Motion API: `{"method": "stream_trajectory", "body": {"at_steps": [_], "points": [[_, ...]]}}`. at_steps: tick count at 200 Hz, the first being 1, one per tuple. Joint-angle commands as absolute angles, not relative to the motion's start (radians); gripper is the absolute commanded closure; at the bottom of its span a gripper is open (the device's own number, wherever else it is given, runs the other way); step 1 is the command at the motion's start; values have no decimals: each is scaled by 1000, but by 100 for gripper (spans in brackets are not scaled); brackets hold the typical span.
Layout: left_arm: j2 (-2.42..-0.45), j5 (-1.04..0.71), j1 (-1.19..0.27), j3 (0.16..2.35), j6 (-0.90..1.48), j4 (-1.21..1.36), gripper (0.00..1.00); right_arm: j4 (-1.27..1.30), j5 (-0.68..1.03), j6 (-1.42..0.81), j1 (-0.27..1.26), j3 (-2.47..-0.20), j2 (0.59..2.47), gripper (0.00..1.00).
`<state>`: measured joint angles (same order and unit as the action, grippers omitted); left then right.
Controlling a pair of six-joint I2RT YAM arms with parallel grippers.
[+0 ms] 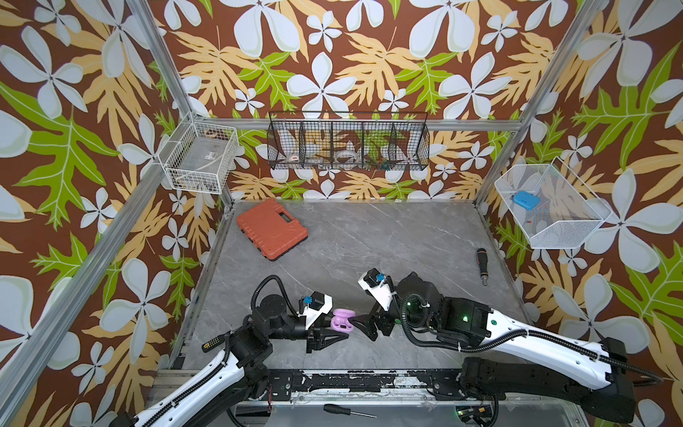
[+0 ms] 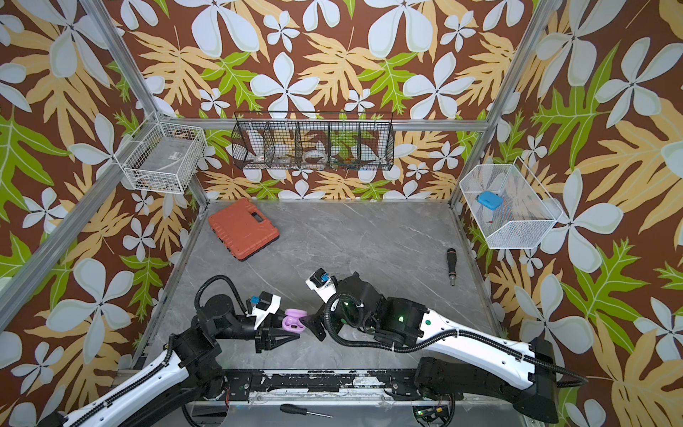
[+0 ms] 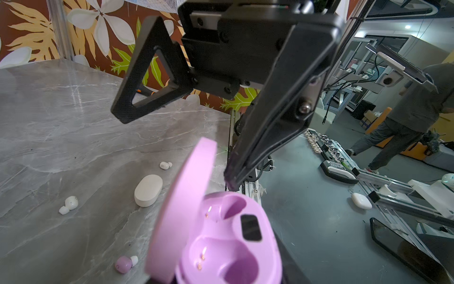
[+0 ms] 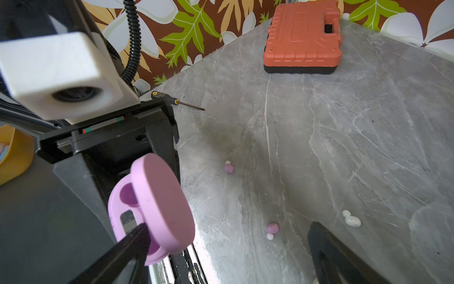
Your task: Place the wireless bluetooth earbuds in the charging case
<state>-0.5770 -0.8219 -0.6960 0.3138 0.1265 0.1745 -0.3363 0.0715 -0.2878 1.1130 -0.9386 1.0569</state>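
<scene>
We see floral-papered walls (image 1: 332, 55) enclosing a grey marbled counter (image 1: 369, 240). An orange case (image 1: 271, 229) lies at its far left. Near the front edge, the left tool (image 1: 329, 332) is clamped on the open lilac charging case (image 3: 221, 246). The right tool (image 1: 371, 327) stands apart, one finger beside the lid. Loose on the counter lie lilac earbuds (image 4: 272, 228) and white earbuds (image 3: 71, 202).

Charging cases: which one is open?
The lilac-pink case, held in the left gripper: its lid is flipped up and both wells are empty. The white case lies shut on the table.
</scene>
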Motion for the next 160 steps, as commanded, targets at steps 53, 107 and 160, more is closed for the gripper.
{"method": "stream_trajectory", "body": {"at_steps": [53,107,160], "points": [[-574,-834,-696,311,118,207,100,-336,128,-282,1114,-983,1058,26],[-573,-832,-698,308,120,206,100,-338,197,-270,1113,-1008,1107,52],[-573,-834,-698,309,118,206,100,-327,244,-267,1113,-1022,1143,62]]}}
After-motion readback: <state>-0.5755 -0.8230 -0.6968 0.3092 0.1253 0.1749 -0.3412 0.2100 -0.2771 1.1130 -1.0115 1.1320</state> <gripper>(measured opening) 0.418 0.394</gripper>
